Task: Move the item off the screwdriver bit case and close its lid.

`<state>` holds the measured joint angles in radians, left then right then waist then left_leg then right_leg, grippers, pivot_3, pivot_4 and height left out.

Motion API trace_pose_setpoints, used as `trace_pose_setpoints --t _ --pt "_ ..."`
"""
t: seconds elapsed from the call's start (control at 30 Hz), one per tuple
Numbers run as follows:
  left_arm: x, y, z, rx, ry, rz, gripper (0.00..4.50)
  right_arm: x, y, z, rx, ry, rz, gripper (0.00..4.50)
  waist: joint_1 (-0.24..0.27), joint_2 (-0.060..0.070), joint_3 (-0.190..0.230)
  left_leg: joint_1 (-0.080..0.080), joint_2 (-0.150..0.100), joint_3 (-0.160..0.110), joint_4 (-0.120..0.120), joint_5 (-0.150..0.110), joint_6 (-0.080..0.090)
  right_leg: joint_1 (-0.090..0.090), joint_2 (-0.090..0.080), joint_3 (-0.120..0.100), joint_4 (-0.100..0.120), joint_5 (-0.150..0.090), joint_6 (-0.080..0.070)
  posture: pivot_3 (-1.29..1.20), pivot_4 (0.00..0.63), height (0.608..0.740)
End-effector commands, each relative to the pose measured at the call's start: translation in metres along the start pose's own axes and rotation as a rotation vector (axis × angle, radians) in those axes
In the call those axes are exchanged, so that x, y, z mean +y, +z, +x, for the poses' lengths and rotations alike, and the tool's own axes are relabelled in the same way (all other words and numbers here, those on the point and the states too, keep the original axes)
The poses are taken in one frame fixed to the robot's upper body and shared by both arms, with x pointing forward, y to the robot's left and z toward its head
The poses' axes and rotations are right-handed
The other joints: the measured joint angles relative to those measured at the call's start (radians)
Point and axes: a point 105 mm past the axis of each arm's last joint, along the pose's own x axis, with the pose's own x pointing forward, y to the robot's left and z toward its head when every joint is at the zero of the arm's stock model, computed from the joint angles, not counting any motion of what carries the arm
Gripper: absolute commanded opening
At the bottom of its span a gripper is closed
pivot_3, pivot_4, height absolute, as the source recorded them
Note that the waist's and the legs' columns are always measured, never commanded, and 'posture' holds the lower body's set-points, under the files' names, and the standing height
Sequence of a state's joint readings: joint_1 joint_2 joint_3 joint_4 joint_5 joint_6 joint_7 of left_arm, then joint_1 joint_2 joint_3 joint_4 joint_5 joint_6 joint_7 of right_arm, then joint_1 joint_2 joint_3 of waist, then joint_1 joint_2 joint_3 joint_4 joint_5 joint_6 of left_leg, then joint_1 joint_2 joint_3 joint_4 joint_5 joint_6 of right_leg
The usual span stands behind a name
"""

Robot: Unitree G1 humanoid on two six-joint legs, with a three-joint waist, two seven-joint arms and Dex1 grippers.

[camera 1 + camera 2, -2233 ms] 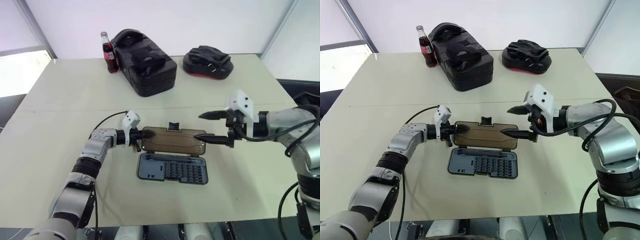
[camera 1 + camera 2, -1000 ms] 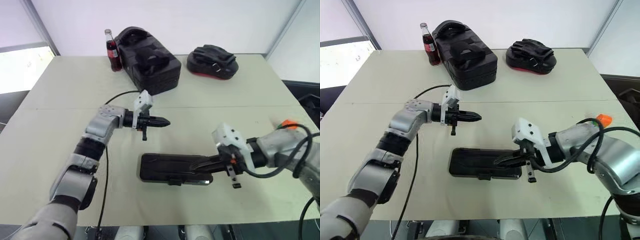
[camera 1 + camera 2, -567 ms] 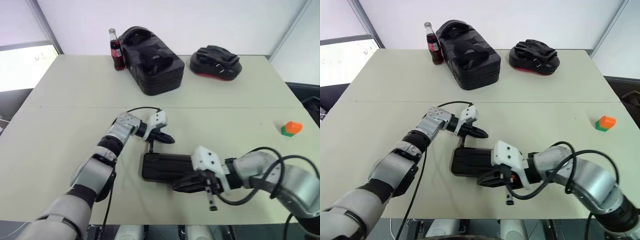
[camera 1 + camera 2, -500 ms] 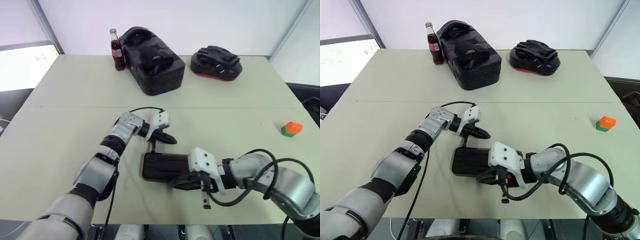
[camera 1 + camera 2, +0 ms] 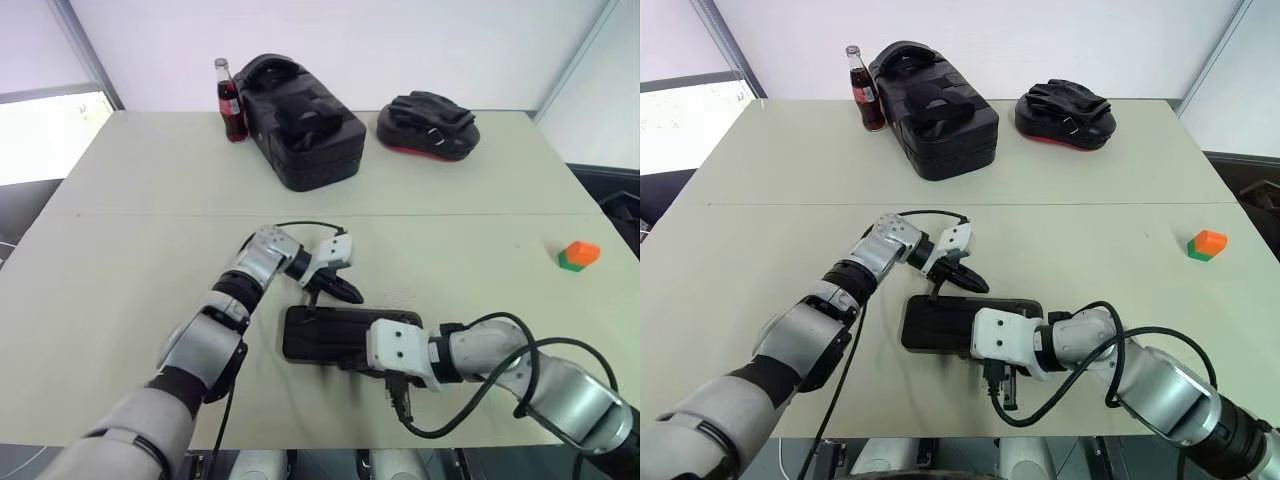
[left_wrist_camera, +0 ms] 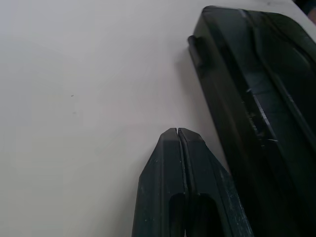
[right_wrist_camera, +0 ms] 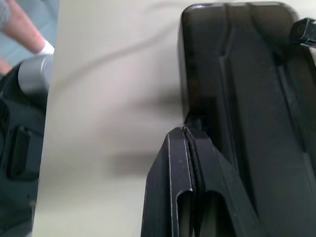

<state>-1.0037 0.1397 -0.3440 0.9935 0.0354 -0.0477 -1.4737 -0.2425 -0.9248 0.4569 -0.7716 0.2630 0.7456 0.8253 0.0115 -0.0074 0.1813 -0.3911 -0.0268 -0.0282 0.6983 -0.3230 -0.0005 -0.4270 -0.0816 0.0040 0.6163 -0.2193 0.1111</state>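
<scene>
Both claws pinched closed, empty; right claw [image 7: 185,129] apparently touching screwdriver bit case [image 5: 325,333], lid down, long axis left-right.

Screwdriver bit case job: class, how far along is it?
Done: the orange block sits on the table, far from the case, whose lid lies folded down. In hand: nothing; both shut grippers, left and right, at its edges. Left: confirming it latched.

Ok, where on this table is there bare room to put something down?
Free: the left half, from the bottle down to the front edge; also between the case and the orange block. Crowded: the back, with the black bag and black pad, and around the case, where both claws sit.
</scene>
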Motion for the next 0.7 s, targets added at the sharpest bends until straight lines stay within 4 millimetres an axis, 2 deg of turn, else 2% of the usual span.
trace_pose_setpoints --t 0.03,0.27,0.43,0.7 --pt "-0.006 0.0 0.006 0.003 -0.029 0.016 0.0 0.001 0.004 -0.002 -0.004 0.006 -0.044 0.01 0.0 0.0 0.0 0.0 0.0 0.0 0.0 0.0 0.0 0.0 0.0 0.0 0.0 0.0 0.0 0.0 0.15 0.74" --pt "-0.018 0.001 0.014 -0.006 -0.082 0.02 0.0 -0.005 -0.006 0.006 0.037 -0.04 -0.066 0.01 0.001 0.0 0.0 0.0 0.0 0.0 0.0 0.0 0.0 0.0 0.0 0.0 0.0 0.0 0.0 0.0 0.15 0.74" --pt "-0.032 -0.001 0.018 0.003 -0.152 0.001 0.0 -0.014 -0.011 0.007 0.089 -0.137 -0.1 0.01 0.0 0.0 0.0 0.0 0.0 0.0 0.0 0.0 0.0 0.0 0.0 0.0 0.001 0.0 0.0 0.0 0.15 0.74" --pt "-0.04 -0.003 0.024 0.007 -0.177 -0.007 0.0 -0.028 -0.006 0.004 0.17 -0.288 -0.096 0.01 -0.001 0.0 0.0 0.001 0.001 0.0 0.0 0.0 0.0 0.0 0.001 0.0 0.001 0.0 0.0 0.0 0.15 0.74"
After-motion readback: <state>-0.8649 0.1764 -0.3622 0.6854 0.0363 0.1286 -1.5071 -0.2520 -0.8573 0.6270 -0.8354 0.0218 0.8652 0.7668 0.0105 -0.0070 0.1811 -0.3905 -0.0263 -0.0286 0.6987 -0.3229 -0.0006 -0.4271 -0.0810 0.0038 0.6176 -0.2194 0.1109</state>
